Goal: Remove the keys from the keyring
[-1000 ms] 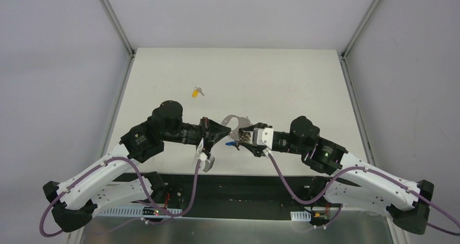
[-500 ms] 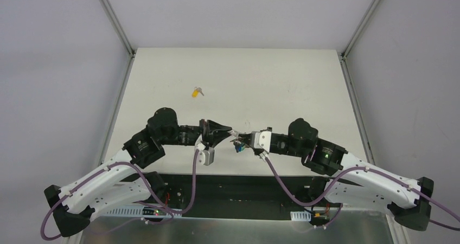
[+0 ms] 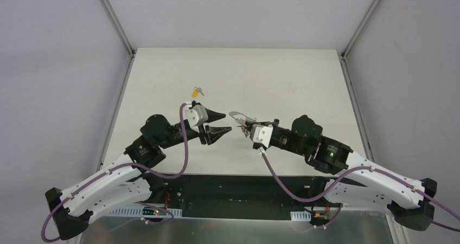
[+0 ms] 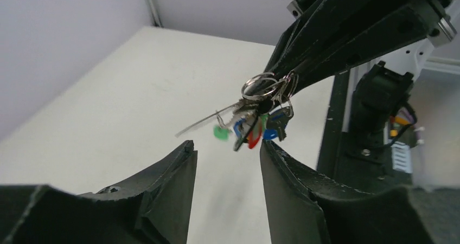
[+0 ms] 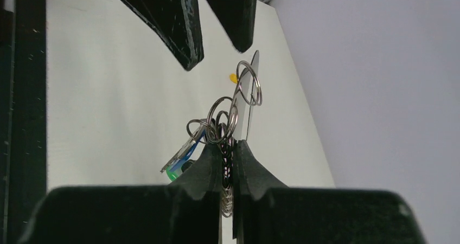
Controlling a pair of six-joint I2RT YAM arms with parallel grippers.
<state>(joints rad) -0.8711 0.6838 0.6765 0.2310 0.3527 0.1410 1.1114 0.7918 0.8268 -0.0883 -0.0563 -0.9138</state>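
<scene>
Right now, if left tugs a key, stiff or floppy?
Likely floppy: the keys dangle on linked rings from the shut right gripper. Probably swing away when nudged. Smooth metal may slip in the open left gripper.

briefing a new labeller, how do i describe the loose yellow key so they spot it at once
On the white table, look at the left half, just beyond the open left gripper. The yellow key lies there alone, flat on the surface. The other keys hang bunched on the keyring clamped in the right gripper.
</scene>
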